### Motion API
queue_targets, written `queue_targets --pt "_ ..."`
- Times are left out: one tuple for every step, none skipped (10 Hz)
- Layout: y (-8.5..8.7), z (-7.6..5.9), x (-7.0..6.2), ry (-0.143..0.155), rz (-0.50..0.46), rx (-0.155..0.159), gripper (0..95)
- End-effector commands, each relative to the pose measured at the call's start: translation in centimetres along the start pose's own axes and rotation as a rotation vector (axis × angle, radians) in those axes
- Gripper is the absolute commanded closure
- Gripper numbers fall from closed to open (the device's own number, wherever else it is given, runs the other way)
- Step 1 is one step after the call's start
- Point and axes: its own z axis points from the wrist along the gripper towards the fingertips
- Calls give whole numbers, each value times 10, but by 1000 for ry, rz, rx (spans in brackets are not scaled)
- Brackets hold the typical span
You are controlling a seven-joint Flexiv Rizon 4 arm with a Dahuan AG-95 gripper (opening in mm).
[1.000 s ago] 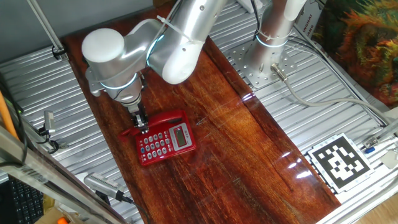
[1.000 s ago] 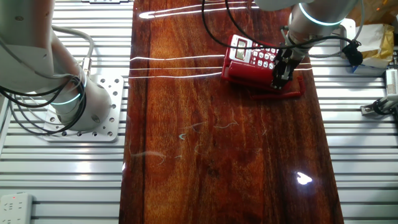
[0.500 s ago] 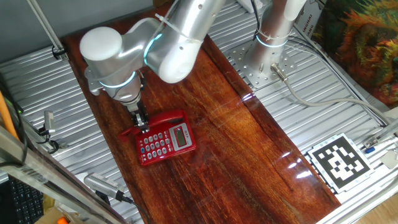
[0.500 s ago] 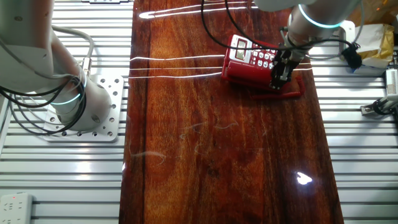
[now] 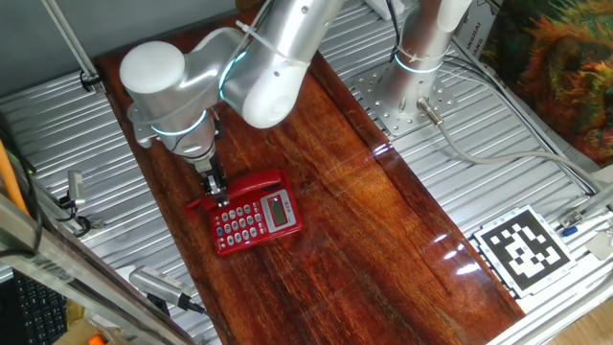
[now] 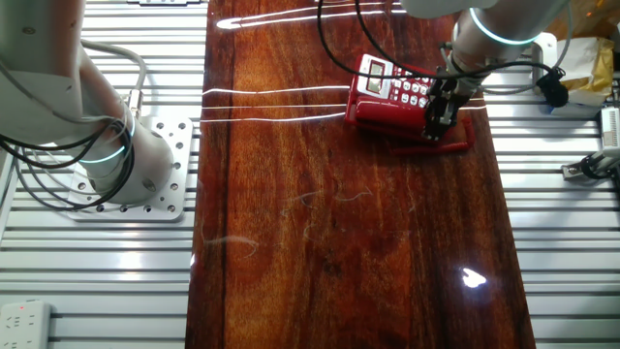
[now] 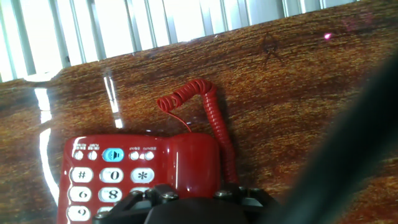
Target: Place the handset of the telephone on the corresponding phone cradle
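The gripper (image 5: 218, 192) is down right on top of the phone, at the end of the red unit that sits toward 9 o'clock in one fixed view. In the hand view only the black top of the gripper (image 7: 186, 202) shows along the bottom edge, pressed up against the red plastic. Honestly can't tell how far apart the fingers are or whether they're actually clamping anything: the tips are hidden in the hand view.

The handset (image 5: 251, 182) looks like the smooth red bar running along the phone cradle (image 5: 254, 218) edge, on the 12 o'clock side of the keypad in that view. Its long axis goes roughly 9 to 3 o'clock, tilted a bit up toward 3. In the other fixed view the handset (image 6: 387, 113) lies along the 6 o'clock edge of the phone cradle (image 6: 386, 80), again running 9 to 3. The gripper (image 6: 438, 118) is at its 3 o'clock end.

In the hand view the handset (image 7: 193, 165) sits just beside the phone cradle (image 7: 112, 174) keys, and the coiled cord (image 7: 205, 115) loops off toward 12 o'clock on the wooden table (image 7: 298, 81).
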Motion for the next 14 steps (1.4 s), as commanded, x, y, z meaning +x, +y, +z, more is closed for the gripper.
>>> queue_targets --pt "1 0 -2 10 5 2 190" --pt "1 0 -2 13 6 5 190" --pt "1 0 -1 19 11 3 190" --pt "-1 -5 2 22 15 -1 190" --pt "-2 -15 6 36 19 -2 190" --pt "-3 -26 13 45 18 0 190" --pt "-5 -29 17 46 18 0 380" --pt "-5 -29 17 47 20 0 380" --pt "-4 -28 17 45 26 -3 380" --pt "-3 -27 17 41 35 -12 380" --pt "1 -23 18 42 52 -21 380" --pt "4 -21 19 42 59 -16 570" --pt "7 -20 19 42 73 -17 570" --pt "12 -18 21 42 88 -18 570"
